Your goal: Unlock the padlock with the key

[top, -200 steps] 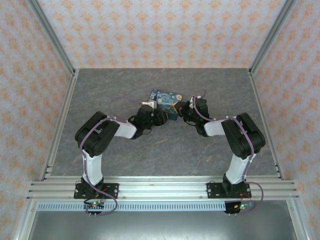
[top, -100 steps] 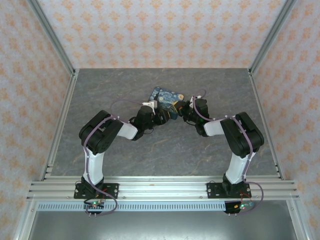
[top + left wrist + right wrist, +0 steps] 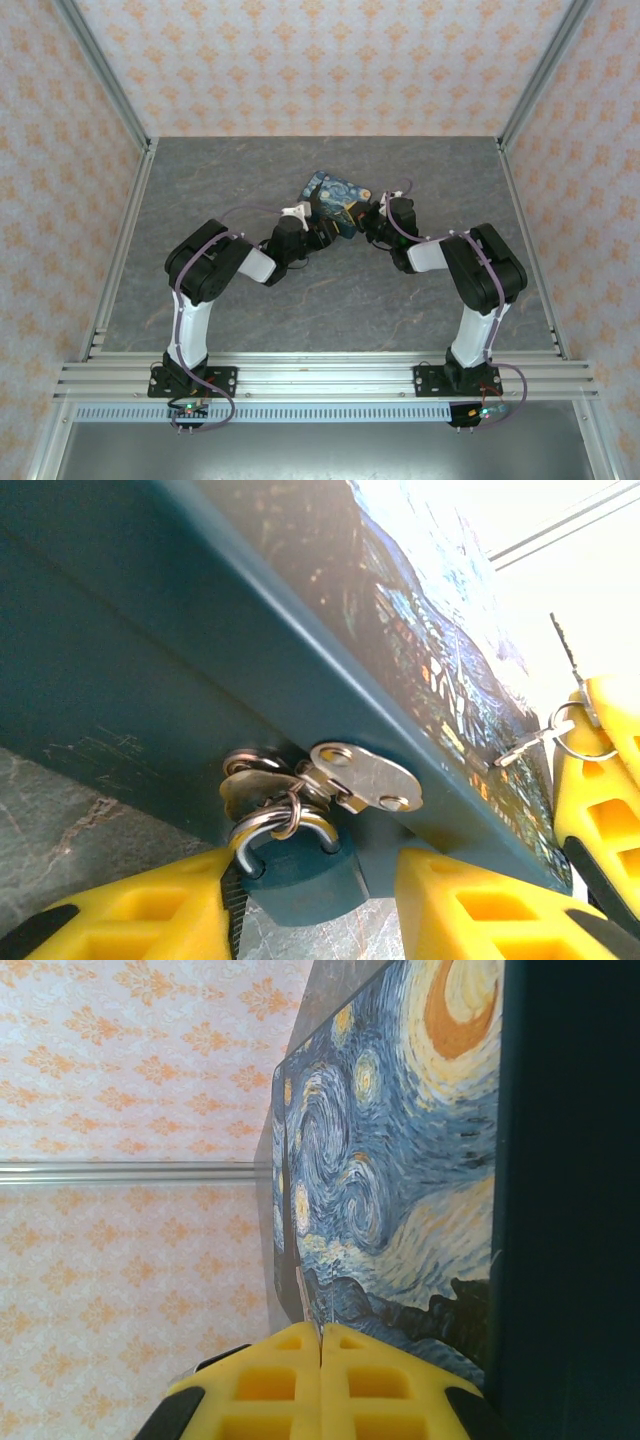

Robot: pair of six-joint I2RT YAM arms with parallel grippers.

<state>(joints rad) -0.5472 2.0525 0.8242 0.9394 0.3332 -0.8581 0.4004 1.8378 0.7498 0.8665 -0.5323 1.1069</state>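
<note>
In the overhead view, the dark blue rectangular box (image 3: 335,195) with a swirling starry painting on its lid is being shown lying on the grey stone-patterned table (image 3: 430,170). The left gripper (image 3: 320,224) is being held at its near-left edge and the right gripper (image 3: 364,220) at its near-right corner.

In the left wrist view, the small dark blue padlock (image 3: 300,885) with a silver shackle is being seen hanging from the silver metal hasp (image 3: 365,777) on the box front. It is being straddled by the left gripper's yellow fingers (image 3: 150,920), which are standing parted, with a gap on one side. The tiny pale metal key (image 3: 522,746), with its thin wire ring (image 3: 575,730), is being gripped at the right gripper's tip, well apart from the padlock.

In the right wrist view, the right gripper's yellow fingers (image 3: 270,1380) are being pressed tightly together beside the painted lid.
</note>
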